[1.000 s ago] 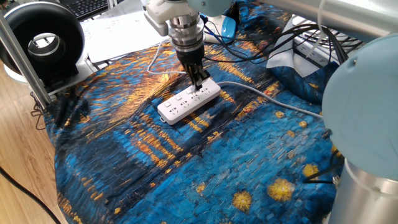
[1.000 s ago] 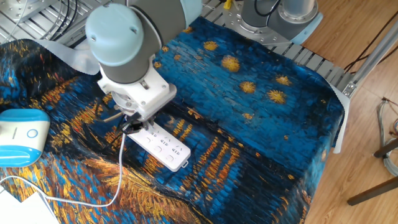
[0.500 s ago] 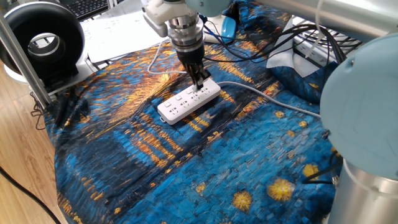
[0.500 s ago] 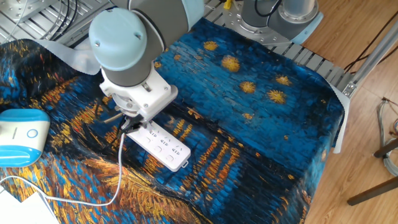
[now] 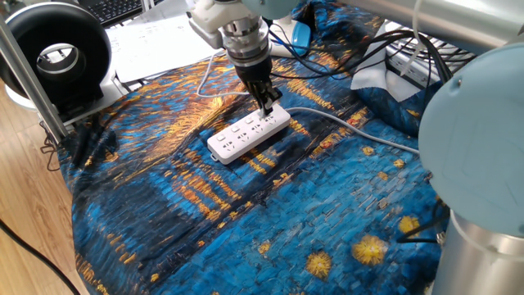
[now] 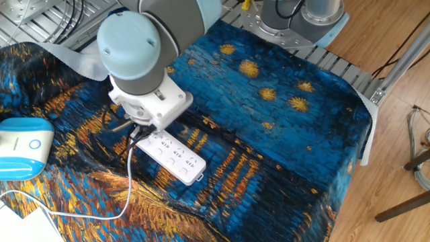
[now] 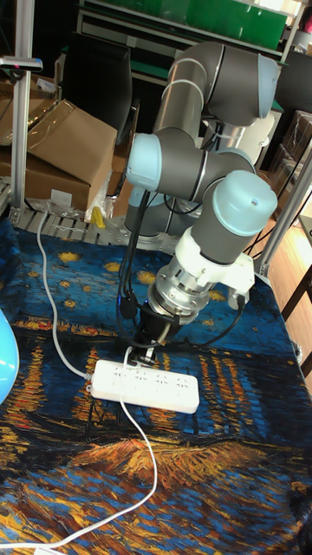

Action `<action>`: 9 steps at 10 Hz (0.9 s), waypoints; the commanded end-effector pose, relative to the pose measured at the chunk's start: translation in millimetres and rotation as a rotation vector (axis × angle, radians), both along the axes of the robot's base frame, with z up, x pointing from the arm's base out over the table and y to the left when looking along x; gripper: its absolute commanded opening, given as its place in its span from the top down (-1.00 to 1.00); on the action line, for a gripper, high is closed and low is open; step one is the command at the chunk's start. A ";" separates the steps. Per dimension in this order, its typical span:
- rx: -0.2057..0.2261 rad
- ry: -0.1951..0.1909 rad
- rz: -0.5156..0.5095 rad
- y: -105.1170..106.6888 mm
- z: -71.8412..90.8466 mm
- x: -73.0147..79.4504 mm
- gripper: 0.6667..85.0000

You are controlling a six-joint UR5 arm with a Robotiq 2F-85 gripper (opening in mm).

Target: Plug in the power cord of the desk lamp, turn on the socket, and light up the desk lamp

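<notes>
Plugging step in hand: pincer (image 5: pixel 268 106) closed on plug of power cord (image 7: pixel 146 451), poised over cable end of socket (image 5: pixel 248 133) mid-table. Next move likely calls for straight downward press, prongs aligned to outlet.

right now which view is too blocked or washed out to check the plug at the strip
One fixed view: sharp, even light, pincer tips meet the strip, plug itself too small to make out. The other fixed view: the arm's wrist hides the tips and shades that end of the strip. Tall fixed view: dim, warm background, dark pincer blurs into shadow above the strip.
</notes>
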State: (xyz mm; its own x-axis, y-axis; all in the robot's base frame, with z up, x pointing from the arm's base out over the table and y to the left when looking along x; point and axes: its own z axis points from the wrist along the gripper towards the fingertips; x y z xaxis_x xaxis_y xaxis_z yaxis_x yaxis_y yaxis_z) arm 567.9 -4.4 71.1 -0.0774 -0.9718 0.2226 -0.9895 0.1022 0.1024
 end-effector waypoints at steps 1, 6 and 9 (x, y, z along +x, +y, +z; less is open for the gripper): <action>-0.054 -0.016 -0.050 -1.8 2.3 -2.3 0.98; -0.126 -0.034 0.007 -27.1 -2.6 7.3 0.98; -0.114 -0.028 0.010 -19.1 -11.0 9.9 0.98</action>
